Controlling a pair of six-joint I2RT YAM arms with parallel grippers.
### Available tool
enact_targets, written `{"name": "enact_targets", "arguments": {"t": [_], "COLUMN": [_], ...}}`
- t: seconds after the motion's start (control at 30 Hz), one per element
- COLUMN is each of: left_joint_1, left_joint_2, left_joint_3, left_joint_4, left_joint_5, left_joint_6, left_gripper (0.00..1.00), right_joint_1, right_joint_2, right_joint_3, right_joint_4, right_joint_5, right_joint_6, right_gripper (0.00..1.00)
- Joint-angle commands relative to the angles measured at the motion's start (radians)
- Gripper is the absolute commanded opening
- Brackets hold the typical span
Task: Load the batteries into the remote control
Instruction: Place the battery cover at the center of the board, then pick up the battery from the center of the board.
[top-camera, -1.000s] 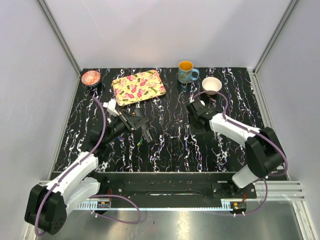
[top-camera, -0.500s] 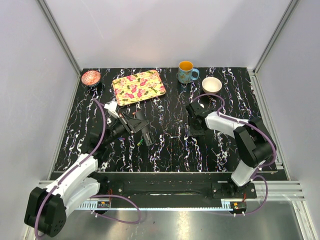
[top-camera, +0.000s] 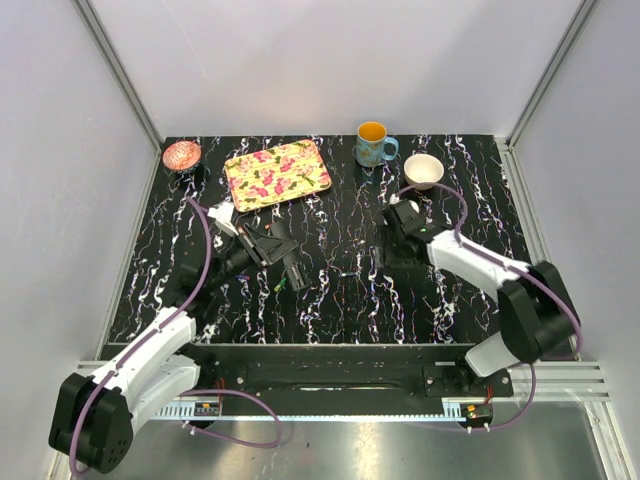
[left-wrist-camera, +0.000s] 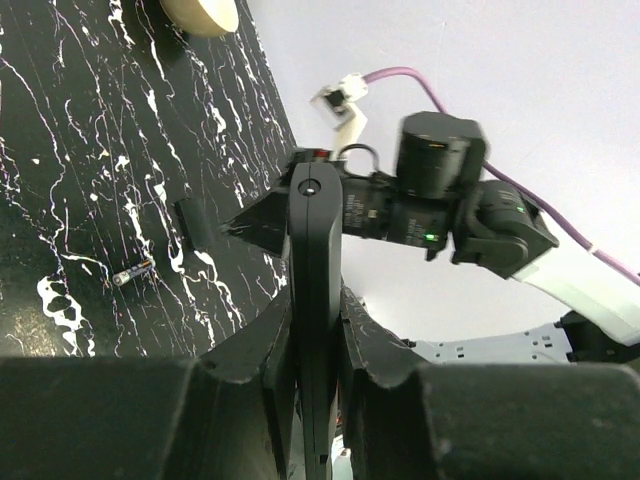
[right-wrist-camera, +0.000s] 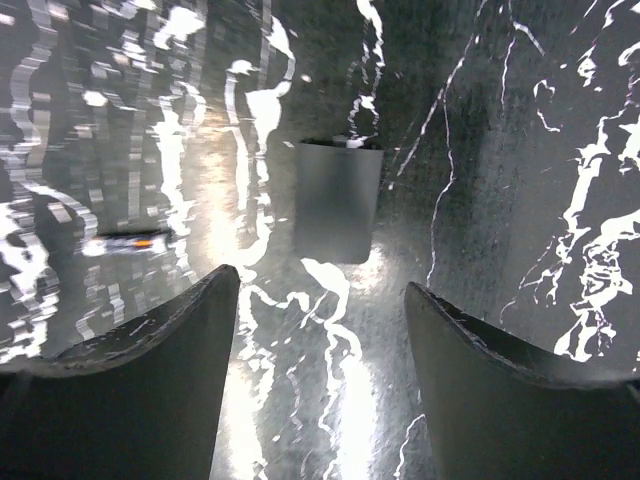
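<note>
From the floral tray (top-camera: 277, 173), just toward the arms, the left gripper (left-wrist-camera: 315, 340) (top-camera: 278, 250) is clenched on the remote control (left-wrist-camera: 315, 250) (top-camera: 294, 268), holding the slim black bar on its edge between the fingers; a little nearer the arms than that, a small greenish battery (top-camera: 280, 285) lies on the marbled table (top-camera: 340, 300); off to the tray's right and nearer the arms, the right gripper (right-wrist-camera: 320, 290) (top-camera: 392, 243) hangs low over the table, jaws spread and empty; a flat dark panel (right-wrist-camera: 338, 200) (left-wrist-camera: 195, 220) lies just ahead of its fingertips; another battery (right-wrist-camera: 130, 242) (left-wrist-camera: 132, 273) lies close beside the panel, blurred.
</note>
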Motion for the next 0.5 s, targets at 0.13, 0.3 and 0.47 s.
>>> {"name": "enact_targets", "arguments": {"t": [0.13,0.3,0.47], "left_joint_1": [0.003,0.005,0.005], "left_joint_2": [0.033,0.107,0.113], "left_joint_3": [-0.091,-0.154,-0.129], "left_joint_4": [0.319,0.484,0.481], "left_joint_5": [-0.045,-0.052,-0.01], "left_joint_6": [-0.123,-0.209,-0.191], "left_gripper": [0.0,0.0,0.0], "right_joint_1": [0.066,0.201,0.233], "right_joint_2": [-0.282,-0.277,-0.209], "right_joint_3": [-0.03,-0.028,-0.018], "right_joint_4": [0.087,0.114,0.124], "right_joint_5": [-0.035,0.008,0.026], "right_joint_6": [0.03,0.008,-0.003], "right_gripper": [0.75,0.75,0.74]}}
